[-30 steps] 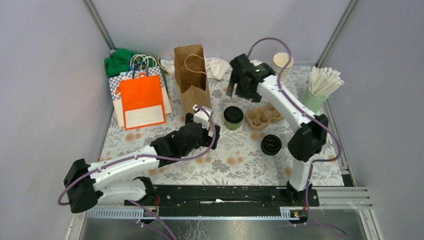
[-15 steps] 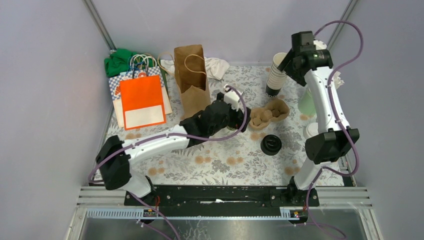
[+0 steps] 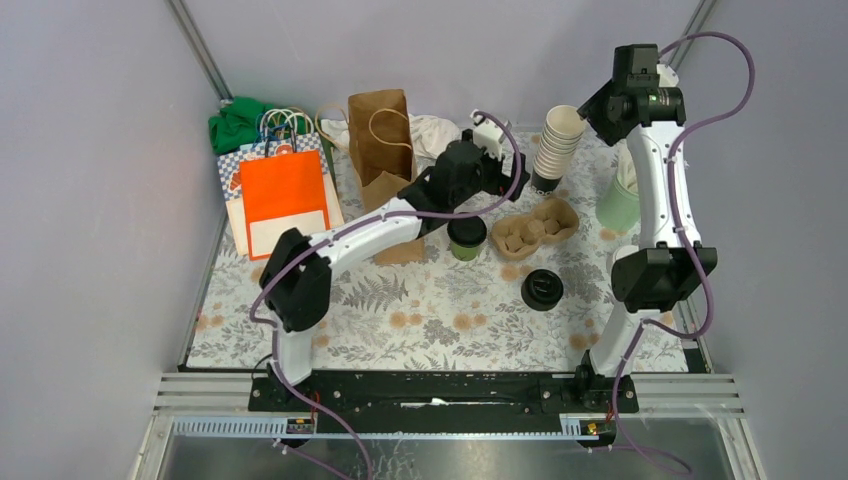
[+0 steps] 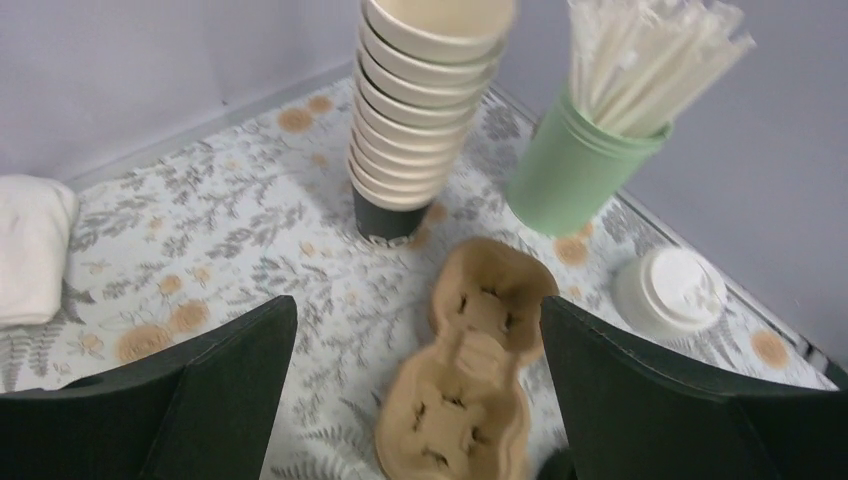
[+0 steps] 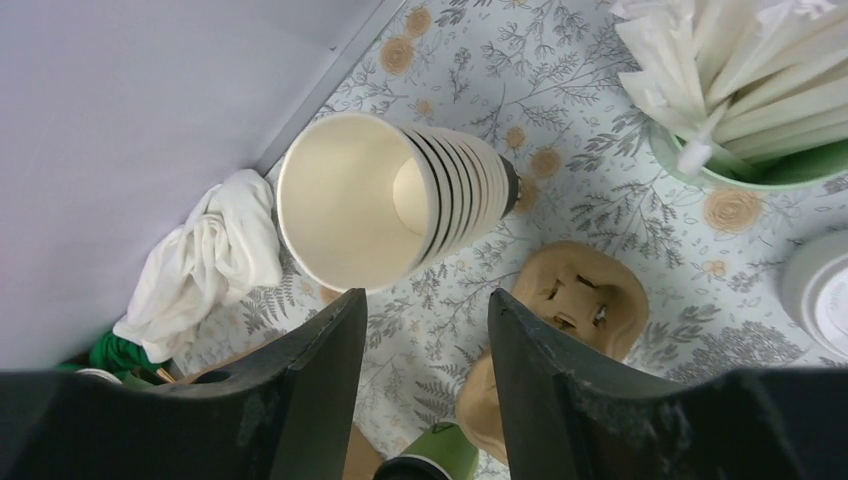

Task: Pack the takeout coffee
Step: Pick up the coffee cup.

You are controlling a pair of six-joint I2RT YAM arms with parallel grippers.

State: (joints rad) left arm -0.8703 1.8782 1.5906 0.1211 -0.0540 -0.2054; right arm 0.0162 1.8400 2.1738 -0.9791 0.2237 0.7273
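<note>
Both empty: left gripper [image 4: 415, 310] spread, right gripper [image 5: 425, 300] half-spread. I should grip lidded green cup [image 3: 466, 236] below its lid, upright.

Soft, even light from overhead leaves only faint, short shadows on the floral-patterned surface [image 3: 430, 310] beside the tall stack of cream paper cups [image 4: 420, 100]. Both wrist views are fairly sharp mid-frame, while the dark fingers [image 4: 220, 400] along their lower edges are blurred and underexposed

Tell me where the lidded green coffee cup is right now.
In the top view, the lidded green cup stands upright between the brown paper bag on its left and the cardboard cup carrier on its right.
</note>
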